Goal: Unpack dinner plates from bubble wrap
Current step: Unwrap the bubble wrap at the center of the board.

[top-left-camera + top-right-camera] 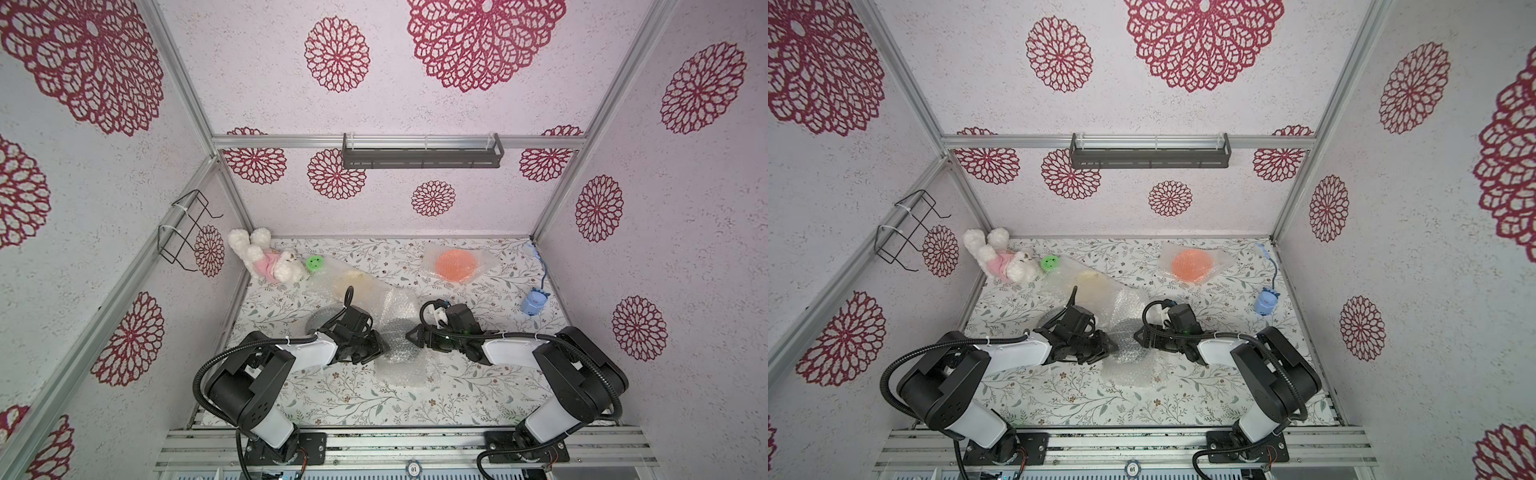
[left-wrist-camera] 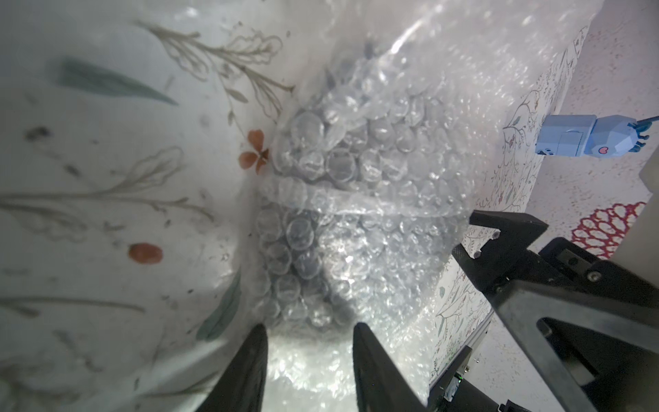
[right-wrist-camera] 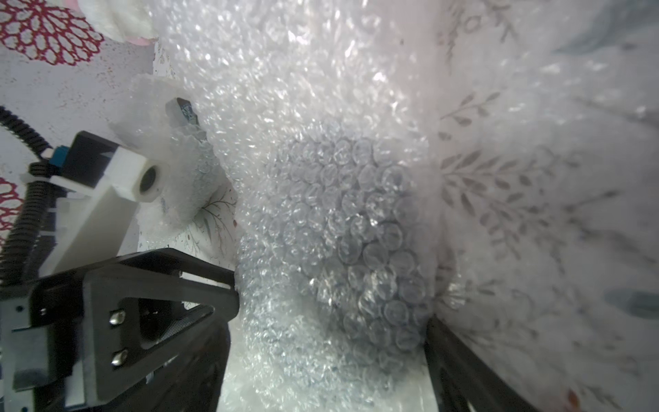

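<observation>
In the middle of the table a bubble wrap bundle shows a dark dinner plate through its bubbles. My left gripper is part open around the bundle's left edge, with wrap filling the gap between its fingers. My right gripper stands open around the bundle's right edge. A wrapped orange plate lies at the back right and a wrapped cream plate at the back left. Another dark round plate is partly hidden under my left arm.
A plush bunny and a green smiley disc lie in the back left corner. A blue toy with a cord stands near the right wall. A wire rack hangs on the left wall and a grey shelf on the back wall.
</observation>
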`<action>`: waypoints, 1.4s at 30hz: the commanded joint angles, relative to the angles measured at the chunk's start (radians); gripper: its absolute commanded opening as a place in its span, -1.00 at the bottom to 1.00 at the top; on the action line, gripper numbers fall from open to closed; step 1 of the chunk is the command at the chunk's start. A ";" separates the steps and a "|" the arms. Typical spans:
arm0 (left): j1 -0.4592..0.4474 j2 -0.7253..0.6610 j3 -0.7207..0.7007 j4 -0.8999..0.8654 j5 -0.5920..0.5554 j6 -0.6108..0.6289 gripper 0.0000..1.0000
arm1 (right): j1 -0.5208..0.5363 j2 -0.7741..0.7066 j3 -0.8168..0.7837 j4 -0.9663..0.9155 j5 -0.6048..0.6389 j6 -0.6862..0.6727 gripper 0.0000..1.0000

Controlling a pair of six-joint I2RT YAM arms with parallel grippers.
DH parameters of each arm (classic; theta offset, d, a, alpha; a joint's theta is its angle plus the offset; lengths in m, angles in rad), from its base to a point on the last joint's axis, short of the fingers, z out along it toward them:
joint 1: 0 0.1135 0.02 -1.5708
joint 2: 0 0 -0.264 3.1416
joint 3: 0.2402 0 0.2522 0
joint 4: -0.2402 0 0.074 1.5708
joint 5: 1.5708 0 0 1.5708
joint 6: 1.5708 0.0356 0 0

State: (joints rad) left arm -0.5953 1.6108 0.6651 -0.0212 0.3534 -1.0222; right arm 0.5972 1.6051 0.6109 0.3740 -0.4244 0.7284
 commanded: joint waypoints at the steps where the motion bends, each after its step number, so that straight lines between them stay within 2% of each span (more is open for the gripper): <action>1: 0.003 0.053 -0.022 -0.033 -0.032 0.020 -0.14 | -0.006 0.021 0.003 0.014 -0.073 0.012 0.70; 12: 0.002 0.094 -0.047 -0.013 -0.033 0.031 -0.16 | -0.065 -0.129 0.011 0.038 -0.226 0.001 0.69; 15: 0.002 0.104 -0.050 0.015 -0.015 0.027 -0.16 | -0.068 -0.122 0.016 0.073 -0.238 0.000 0.69; 20: -0.001 0.094 -0.053 0.059 0.014 0.030 -0.16 | -0.066 -0.068 -0.016 0.208 -0.248 0.006 0.56; 24: 0.000 0.092 -0.051 0.051 0.015 0.039 -0.16 | -0.062 -0.041 -0.033 0.283 -0.271 0.006 0.38; 32: 0.002 0.084 -0.050 0.067 0.034 0.037 -0.16 | -0.063 -0.049 -0.046 0.312 -0.289 0.002 -0.03; 37: 0.002 0.041 -0.034 0.081 0.092 0.033 -0.15 | -0.063 -0.066 -0.038 0.278 -0.279 -0.015 -0.49; 42: 0.007 -0.064 -0.016 0.041 0.123 0.036 -0.15 | -0.063 -0.095 -0.036 0.243 -0.260 -0.020 -0.81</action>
State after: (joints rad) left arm -0.5900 1.6089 0.6460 0.0620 0.4572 -0.9909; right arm 0.5278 1.5490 0.5621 0.6369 -0.6872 0.7273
